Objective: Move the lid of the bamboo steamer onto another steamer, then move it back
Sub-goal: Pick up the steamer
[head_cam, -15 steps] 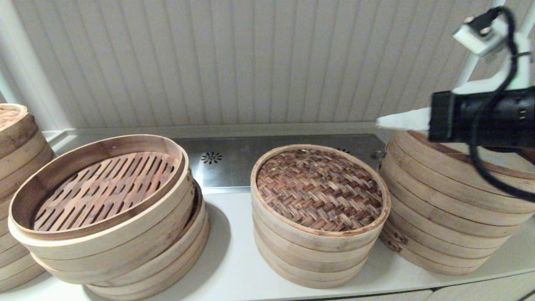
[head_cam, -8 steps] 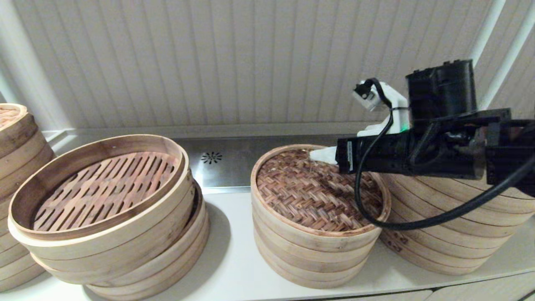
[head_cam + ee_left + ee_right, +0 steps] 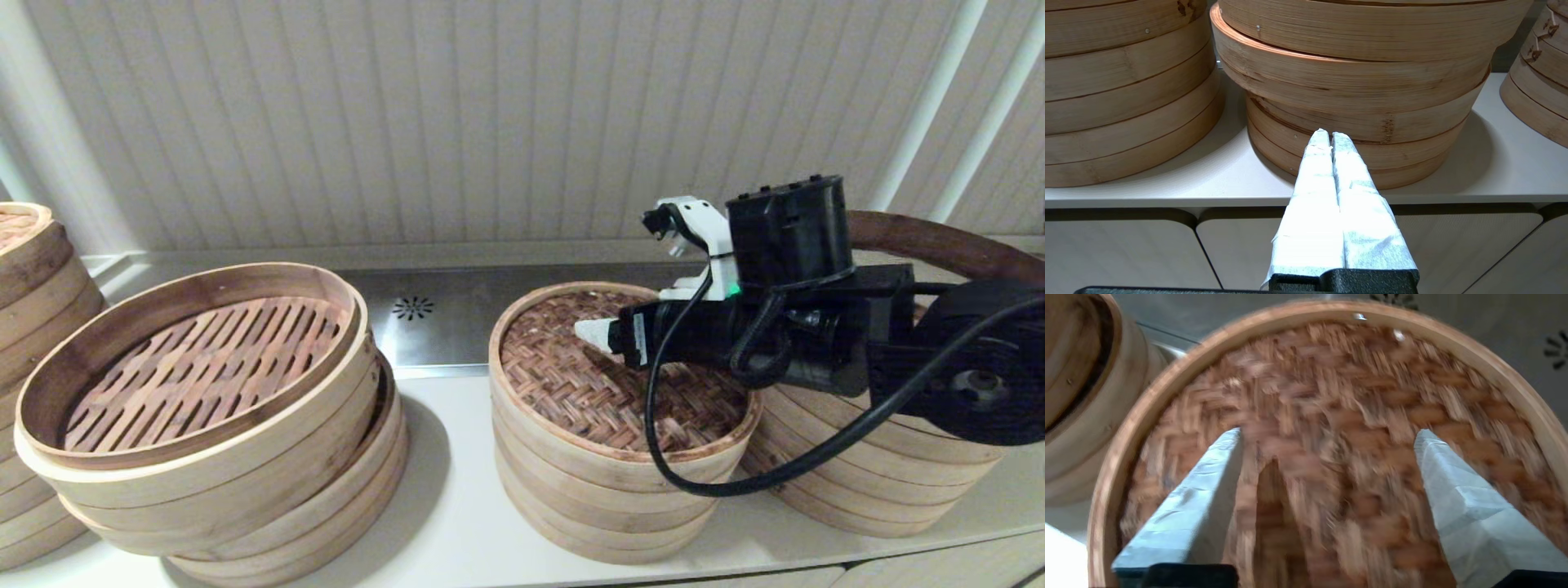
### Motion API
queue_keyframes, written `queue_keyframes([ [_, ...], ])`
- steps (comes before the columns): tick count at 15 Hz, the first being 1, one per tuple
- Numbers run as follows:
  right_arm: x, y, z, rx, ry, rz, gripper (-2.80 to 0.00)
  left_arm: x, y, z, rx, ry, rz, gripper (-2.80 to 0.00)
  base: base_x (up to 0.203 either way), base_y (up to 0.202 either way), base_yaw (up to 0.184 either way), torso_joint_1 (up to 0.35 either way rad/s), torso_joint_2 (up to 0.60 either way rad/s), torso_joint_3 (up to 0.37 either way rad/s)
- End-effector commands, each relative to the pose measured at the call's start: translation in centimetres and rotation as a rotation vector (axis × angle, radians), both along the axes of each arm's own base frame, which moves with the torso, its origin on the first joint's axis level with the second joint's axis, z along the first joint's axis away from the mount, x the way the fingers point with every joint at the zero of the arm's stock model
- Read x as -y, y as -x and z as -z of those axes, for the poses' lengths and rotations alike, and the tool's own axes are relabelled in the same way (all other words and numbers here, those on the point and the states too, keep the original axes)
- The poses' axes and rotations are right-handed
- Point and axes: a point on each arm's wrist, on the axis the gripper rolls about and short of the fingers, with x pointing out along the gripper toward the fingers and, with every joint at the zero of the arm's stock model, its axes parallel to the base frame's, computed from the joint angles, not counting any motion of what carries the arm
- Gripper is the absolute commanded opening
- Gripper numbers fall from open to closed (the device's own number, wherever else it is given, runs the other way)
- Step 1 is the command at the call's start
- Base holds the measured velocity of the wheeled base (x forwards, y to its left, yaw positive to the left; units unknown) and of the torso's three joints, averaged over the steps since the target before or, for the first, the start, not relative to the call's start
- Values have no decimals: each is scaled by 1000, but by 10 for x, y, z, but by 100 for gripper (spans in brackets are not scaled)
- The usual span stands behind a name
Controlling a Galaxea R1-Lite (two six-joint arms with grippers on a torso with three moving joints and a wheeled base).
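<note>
The bamboo steamer lid (image 3: 588, 392), with its dark woven top and pale rim, sits on the middle stack. My right gripper (image 3: 594, 333) hovers just above its far half, open, with nothing between the fingers. In the right wrist view the lid (image 3: 1331, 375) fills the frame and the gripper (image 3: 1329, 435) straddles its weave with both white-wrapped fingers wide apart. The other steamer (image 3: 882, 465), a tall wide stack with a dark inner rim, stands at the right, partly hidden by my right arm. My left gripper (image 3: 1330, 134) is shut and empty, low in front of the counter.
A leaning stack with a slatted floor (image 3: 204, 367) stands at the left, and another stack (image 3: 33, 269) at the far left edge. A metal panel with vent holes (image 3: 441, 314) lies behind. The white counter (image 3: 457, 506) ends at a front edge above cabinet doors (image 3: 1126, 249).
My right arm has swung left from above the right stack and come down over the woven lid, with its wrist turned. The lid and the stacks have not moved.
</note>
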Motion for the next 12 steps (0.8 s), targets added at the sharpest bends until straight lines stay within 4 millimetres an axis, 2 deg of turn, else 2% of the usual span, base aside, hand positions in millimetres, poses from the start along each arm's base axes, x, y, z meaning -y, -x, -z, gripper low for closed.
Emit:
queue_keyframes([
  [1,-6,-3,9,-7,26,28,0,0,0,0,1,1,0,-280,0,0,0,0,0,0],
  [9,-6,-3,9,16,35,43,0,0,0,0,-1,1,0,-280,0,0,0,0,0,0],
  [10,-6,-3,9,17,38,41,-280,0,0,0,1,1,0,-280,0,0,0,0,0,0],
  [12,-6,-4,10,17,49,39,-280,0,0,0,1,1,0,-280,0,0,0,0,0,0],
])
